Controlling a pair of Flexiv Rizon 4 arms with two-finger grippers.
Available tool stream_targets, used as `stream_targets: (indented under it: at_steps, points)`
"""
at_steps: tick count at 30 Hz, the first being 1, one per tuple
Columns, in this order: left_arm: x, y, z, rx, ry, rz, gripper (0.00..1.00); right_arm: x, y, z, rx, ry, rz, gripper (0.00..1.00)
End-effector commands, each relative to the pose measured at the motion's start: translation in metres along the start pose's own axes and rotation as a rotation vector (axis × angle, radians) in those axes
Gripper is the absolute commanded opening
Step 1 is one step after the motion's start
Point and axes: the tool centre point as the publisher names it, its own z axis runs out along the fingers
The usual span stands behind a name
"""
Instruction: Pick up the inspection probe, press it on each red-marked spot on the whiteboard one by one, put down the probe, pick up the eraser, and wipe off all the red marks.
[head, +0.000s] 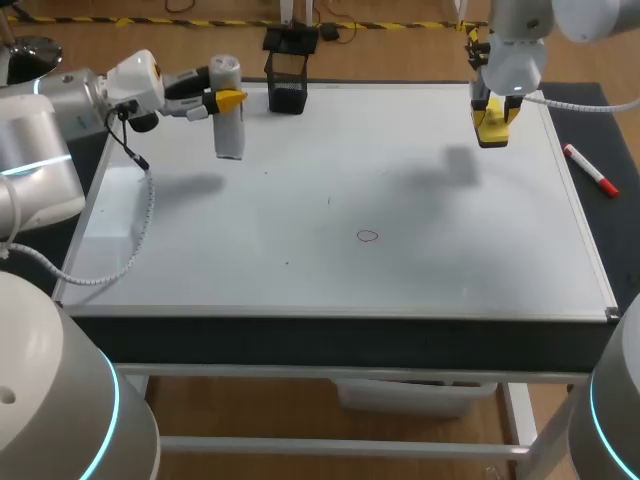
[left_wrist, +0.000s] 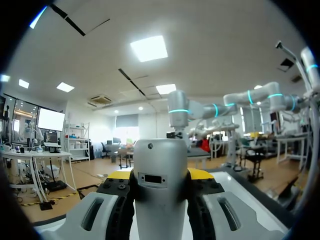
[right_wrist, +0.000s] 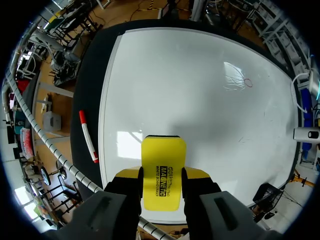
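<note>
Near the 10 o'clock corner of the smooth white whiteboard (head: 420, 270), the left tool (left_wrist: 160, 174) is clamped on the matte grey, round-topped plastic inspection probe (left_wrist: 161, 155), apparently held off the surface and not yet put down. At 2 o'clock the right tool (right_wrist: 162, 173) grips the flat yellow rectangular eraser (right_wrist: 163, 150), already picked up. One thin red ring (head: 367, 236) sits near centre, unwiped; fainter marks may escape me.
</note>
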Motion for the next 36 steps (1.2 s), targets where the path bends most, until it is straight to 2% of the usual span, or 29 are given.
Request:
stream_targets:
  at_steps: [1, 22, 25, 36]
  points:
    - [0.011, -0.004, -0.001, 0.001, -0.016, 0.008, 0.00, 0.001, 0.000, -0.002, 0.000, 0.002, -0.003, 0.00]
    - [0.052, 0.008, -0.013, 0.025, -0.038, -0.002, 0.00, -0.002, 0.003, -0.005, 0.008, 0.002, -0.023, 0.00]
    - [0.054, 0.007, -0.014, 0.028, -0.043, 0.002, 0.00, -0.017, 0.023, -0.008, 0.033, 0.028, -0.095, 0.00]
    - [0.054, 0.007, -0.014, 0.028, -0.043, 0.002, 0.00, -0.064, 0.111, 0.003, 0.023, -0.017, -0.262, 0.00]
